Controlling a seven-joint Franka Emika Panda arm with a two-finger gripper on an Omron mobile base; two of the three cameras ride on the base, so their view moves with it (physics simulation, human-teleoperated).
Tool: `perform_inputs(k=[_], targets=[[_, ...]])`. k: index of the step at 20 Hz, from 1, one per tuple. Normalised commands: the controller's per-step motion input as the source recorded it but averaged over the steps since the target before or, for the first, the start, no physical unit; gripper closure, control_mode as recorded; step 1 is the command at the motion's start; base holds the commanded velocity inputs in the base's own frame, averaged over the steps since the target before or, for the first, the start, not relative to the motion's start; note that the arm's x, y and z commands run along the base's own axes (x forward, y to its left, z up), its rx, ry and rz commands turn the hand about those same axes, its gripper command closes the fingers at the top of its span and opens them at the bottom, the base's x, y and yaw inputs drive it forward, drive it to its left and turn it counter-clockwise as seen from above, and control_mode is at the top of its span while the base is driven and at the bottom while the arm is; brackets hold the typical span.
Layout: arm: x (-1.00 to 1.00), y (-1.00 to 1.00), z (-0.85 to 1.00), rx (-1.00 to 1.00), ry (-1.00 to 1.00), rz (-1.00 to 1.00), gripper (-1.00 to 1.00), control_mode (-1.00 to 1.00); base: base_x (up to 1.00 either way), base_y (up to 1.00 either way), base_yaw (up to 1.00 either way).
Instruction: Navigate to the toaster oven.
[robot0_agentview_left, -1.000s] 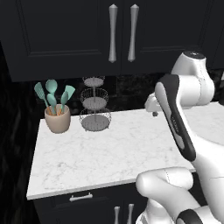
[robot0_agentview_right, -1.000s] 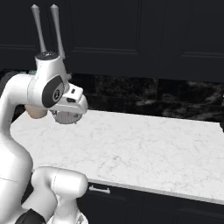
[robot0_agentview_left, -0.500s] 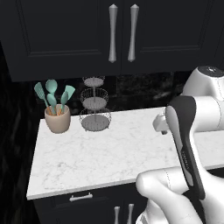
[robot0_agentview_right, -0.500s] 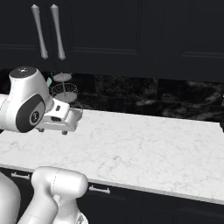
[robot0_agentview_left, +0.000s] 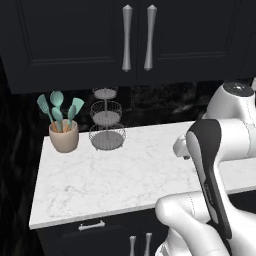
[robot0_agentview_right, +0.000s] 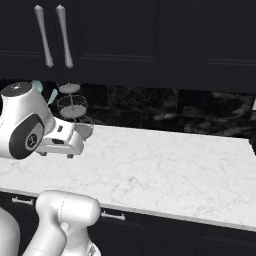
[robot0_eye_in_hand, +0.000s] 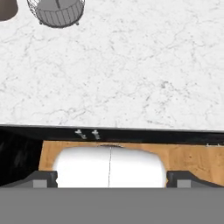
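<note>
Left base view: arm folded lower than second ago, scene barely shifted. Wire stand (robot0_agentview_left: 106, 127) beside utensil crock (robot0_agentview_left: 63, 135) on counter (robot0_agentview_left: 130, 175). No toaster oven yet. Gripper (robot0_eye_in_hand: 109, 177) open and empty.

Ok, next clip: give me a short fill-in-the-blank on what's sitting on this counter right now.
1. The teal utensils stand in a beige ____ at the back left of the counter.
2. The wire stand beside them has ____ round tiers.
3. The cupboard doors above the counter carry two long ____ handles.
4. The counter top is white ____ with grey veining.

Missing words: pot; three; silver; marble
</note>
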Motion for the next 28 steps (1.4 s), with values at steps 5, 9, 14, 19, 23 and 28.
perform_inputs(k=[5, 9, 14, 19, 23, 28], targets=[[0.00, 0.00, 0.00, 0.00, 0.00, 0.00, -1.00, 1.00, -0.55, -0.49, -0.34], [0.00, 0.00, 0.00, 0.00, 0.00, 0.00, -1.00, 1.00, -0.47, -0.38, -0.68], [0.00, 0.00, 0.00, 0.00, 0.00, 0.00, -1.00, 1.00, -0.11, -0.15, -0.89], [0.00, 0.00, 0.00, 0.00, 0.00, 0.00, -1.00, 1.00, 0.00, -0.18, -0.91], [0.00, 0.00, 0.00, 0.00, 0.00, 0.00, -1.00, 1.00, 0.00, -0.28, -0.86], [0.00, 0.00, 0.00, 0.00, 0.00, 0.00, -1.00, 1.00, 0.17, -0.30, -0.75]])
